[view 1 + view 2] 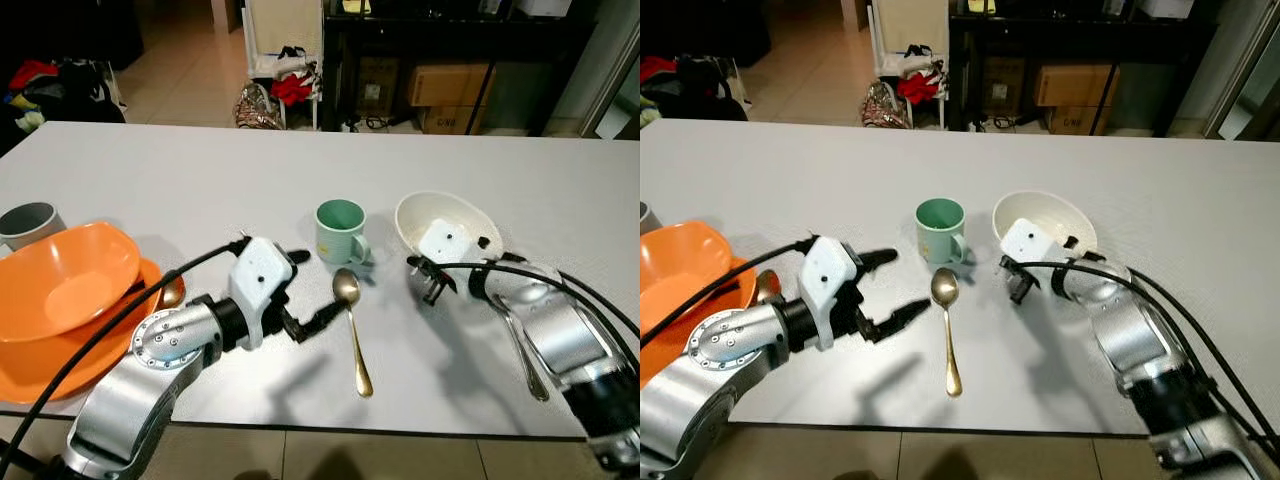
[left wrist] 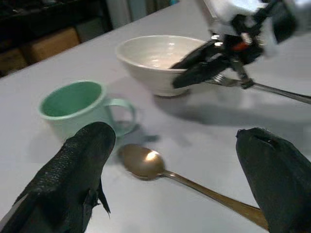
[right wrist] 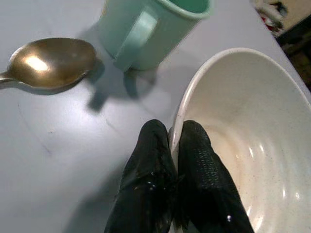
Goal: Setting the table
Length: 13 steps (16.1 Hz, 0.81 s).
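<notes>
My right pincer (image 3: 175, 160) is pinching the near rim of the white bowl (image 1: 455, 222), one finger outside the wall and one inside; I judge a rim grip suits it because the bowl is too wide to span, and the thin edge lets me drag or lift it into its place. The bowl sits on the grey desk (image 1: 200, 180) right of centre, just beside the green mug (image 1: 340, 231), whose handle points right and toward the near edge. My left pincer (image 1: 300, 290) hangs well above the desk with its fingers spread wide, aimed at the gold spoon (image 1: 353, 330), which lies flat with its scoop just near of the mug and its handle running toward me; the wide spread looks meant to straddle the thin handle from both sides. A silver fork (image 1: 525, 355) lies to the right, partly under my right arm. At the far left stands an orange bowl (image 1: 62, 280) on an orange plate (image 1: 60, 375), with a grey cup (image 1: 30, 224) behind them, well apart from the setting I am building.
</notes>
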Available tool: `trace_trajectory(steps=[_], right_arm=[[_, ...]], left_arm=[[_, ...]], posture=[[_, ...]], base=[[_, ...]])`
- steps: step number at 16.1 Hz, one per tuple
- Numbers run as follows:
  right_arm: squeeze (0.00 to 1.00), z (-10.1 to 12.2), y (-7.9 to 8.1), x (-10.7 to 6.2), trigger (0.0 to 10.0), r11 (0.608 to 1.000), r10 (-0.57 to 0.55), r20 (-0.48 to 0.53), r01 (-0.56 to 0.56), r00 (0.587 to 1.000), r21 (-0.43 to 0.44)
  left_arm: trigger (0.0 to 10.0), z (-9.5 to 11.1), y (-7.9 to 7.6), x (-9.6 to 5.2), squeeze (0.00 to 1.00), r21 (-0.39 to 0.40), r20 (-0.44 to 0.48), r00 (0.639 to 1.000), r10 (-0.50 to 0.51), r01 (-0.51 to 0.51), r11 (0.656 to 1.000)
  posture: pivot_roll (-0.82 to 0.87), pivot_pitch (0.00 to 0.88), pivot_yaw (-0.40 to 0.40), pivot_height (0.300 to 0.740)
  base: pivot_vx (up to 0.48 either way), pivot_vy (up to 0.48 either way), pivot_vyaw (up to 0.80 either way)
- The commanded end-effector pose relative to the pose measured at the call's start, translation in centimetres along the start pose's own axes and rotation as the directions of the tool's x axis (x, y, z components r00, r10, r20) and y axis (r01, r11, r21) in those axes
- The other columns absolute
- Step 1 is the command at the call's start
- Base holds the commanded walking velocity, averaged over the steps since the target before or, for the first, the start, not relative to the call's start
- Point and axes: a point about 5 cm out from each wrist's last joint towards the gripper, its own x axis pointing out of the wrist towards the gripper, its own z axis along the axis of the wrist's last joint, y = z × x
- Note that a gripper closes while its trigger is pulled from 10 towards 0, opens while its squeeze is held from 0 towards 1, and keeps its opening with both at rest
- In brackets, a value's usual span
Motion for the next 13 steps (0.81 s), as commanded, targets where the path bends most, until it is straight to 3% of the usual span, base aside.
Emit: trace_trajectory(steps=[1, 8, 9, 10, 11, 12, 13], right_arm=[[0.0, 0.8, -0.7, 0.0, 10.0, 0.999, 0.004, 0.025, -0.003, 1.0, -0.049], [0.0, 0.5, -1.6, 1.6, 10.0, 0.998, -0.006, 0.036, 0.008, 0.999, -0.058], [0.04, 0.3, -1.6, 1.7, 10.0, 0.998, -0.003, 0.034, 0.005, 0.999, -0.06], [0.23, 0.2, -1.5, 1.8, 10.0, 0.998, 0.001, 0.03, 0.001, 1.0, -0.069], [0.69, 0.1, -1.5, 1.9, 10.0, 0.997, 0.005, 0.03, -0.003, 1.0, -0.076], [1.0, 0.0, -1.4, 1.9, 10.0, 0.997, 0.009, 0.032, -0.006, 0.999, -0.077], [1.0, 0.1, -1.4, 1.8, 10.0, 0.996, 0.016, 0.037, -0.012, 0.999, -0.086]], left_arm=[[10.0, 0.3, -0.3, -0.1, 0.0, 0.006, -0.005, 0.999, -0.033, 0.033, 0.999], [10.0, 0.4, -0.5, -0.3, 0.0, -0.02, -0.019, 0.998, -0.055, 0.055, 0.998], [10.0, 0.4, -0.5, -0.3, 0.0, -0.019, -0.019, 0.998, -0.056, 0.055, 0.998], [10.0, 0.4, -0.4, -0.3, 0.0, -0.014, -0.021, 0.998, -0.053, 0.053, 0.998], [10.0, 0.5, -0.4, -0.3, 0.0, -0.01, -0.022, 0.999, -0.05, 0.05, 0.999], [10.0, 0.5, -0.3, -0.4, 0.0, -0.01, -0.022, 0.999, -0.048, 0.048, 0.999], [10.0, 0.5, -0.3, -0.4, 0.0, -0.008, -0.023, 0.999, -0.046, 0.046, 0.999]], posture=[[0.09, 0.0, 0.017, 0.74], [0.1, 0.0, 0.013, 0.74], [0.1, 0.0, 0.014, 0.74], [0.1, 0.0, 0.016, 0.74], [0.1, 0.0, 0.016, 0.74], [0.1, 0.0, 0.016, 0.74], [0.1, 0.0, 0.021, 0.74]], base=[[0.0, 0.0, 0.0], [0.0, 0.0, 0.0], [0.0, 0.0, 0.0], [0.0, 0.0, 0.0], [0.0, 0.0, 0.0], [0.0, 0.0, 0.0], [0.0, 0.0, 0.0]])
